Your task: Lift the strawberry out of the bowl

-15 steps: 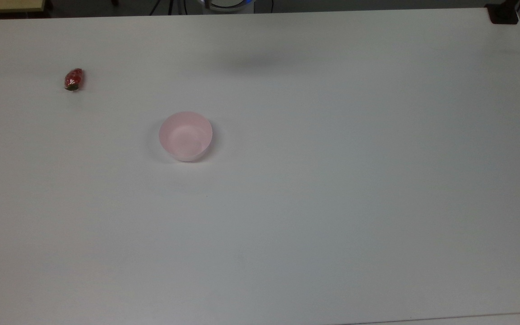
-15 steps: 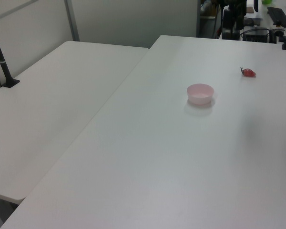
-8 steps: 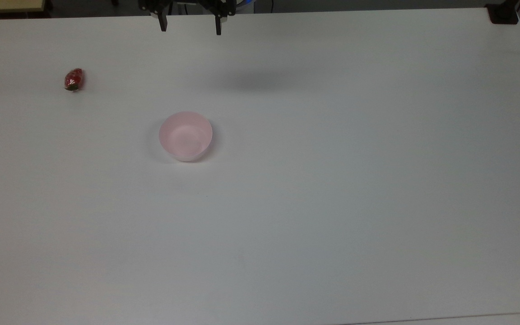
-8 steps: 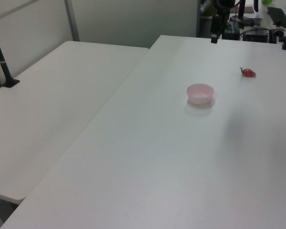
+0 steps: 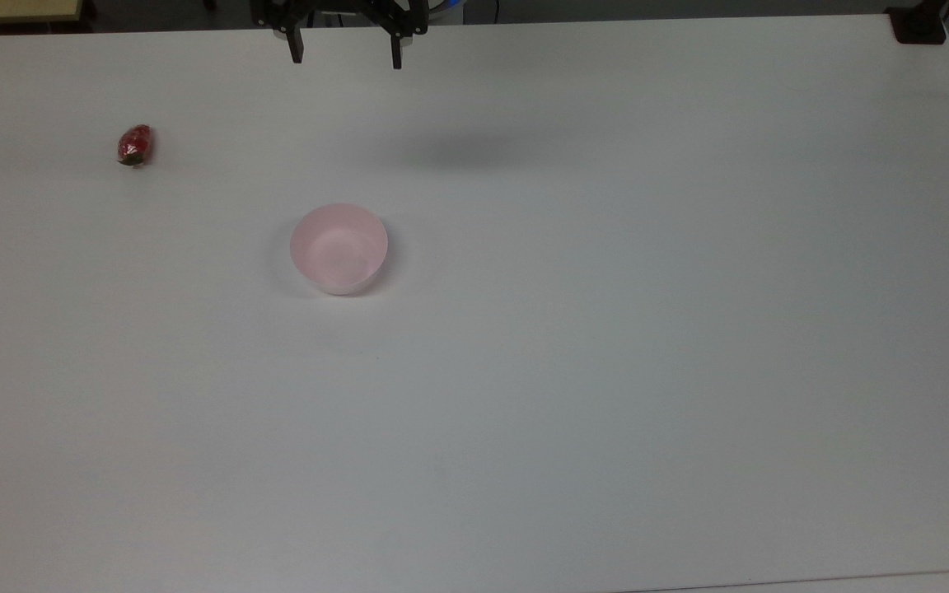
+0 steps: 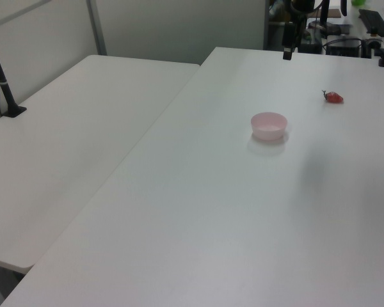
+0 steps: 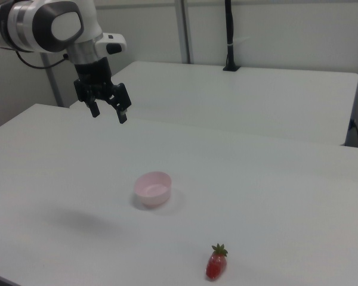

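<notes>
The red strawberry (image 5: 134, 145) lies on the white table, outside the bowl, toward the top view's left; I also see the strawberry (image 6: 334, 97) in the left view and the strawberry (image 7: 216, 263) near the right view's bottom edge. The pale pink bowl (image 5: 338, 248) stands empty near the table's middle, and it appears as the bowl (image 6: 269, 125) and the bowl (image 7: 153, 188). My gripper (image 5: 345, 60) hangs open high above the table at the top view's upper edge, well apart from both. The gripper (image 7: 109, 112) holds nothing.
The white table (image 5: 606, 329) spreads wide around the bowl. A second white table (image 6: 70, 160) adjoins it on the left view's left, with a black post (image 6: 1, 80) clamped to it. A black clamp (image 5: 919, 25) sits at the top view's upper right corner.
The gripper has come into the top view from its upper edge and dropped slightly lower since half a second ago. Strawberry and bowl have not moved.
</notes>
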Robot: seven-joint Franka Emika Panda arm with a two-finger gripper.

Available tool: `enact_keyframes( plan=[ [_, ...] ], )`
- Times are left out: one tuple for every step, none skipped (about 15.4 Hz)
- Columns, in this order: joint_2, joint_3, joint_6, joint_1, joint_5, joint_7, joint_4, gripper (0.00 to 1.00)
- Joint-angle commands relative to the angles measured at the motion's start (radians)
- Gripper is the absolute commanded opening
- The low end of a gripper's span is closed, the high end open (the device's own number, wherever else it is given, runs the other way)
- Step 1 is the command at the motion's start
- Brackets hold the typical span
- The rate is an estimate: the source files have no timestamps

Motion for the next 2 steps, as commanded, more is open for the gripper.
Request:
enact_keyframes(
  plan=[
    [-0.011, -0.021, 0.015, 0.022, 0.002, 0.005, -0.011, 1.00],
    [-0.011, -0.021, 0.015, 0.022, 0.002, 0.000, -0.013, 1.00]
  ],
)
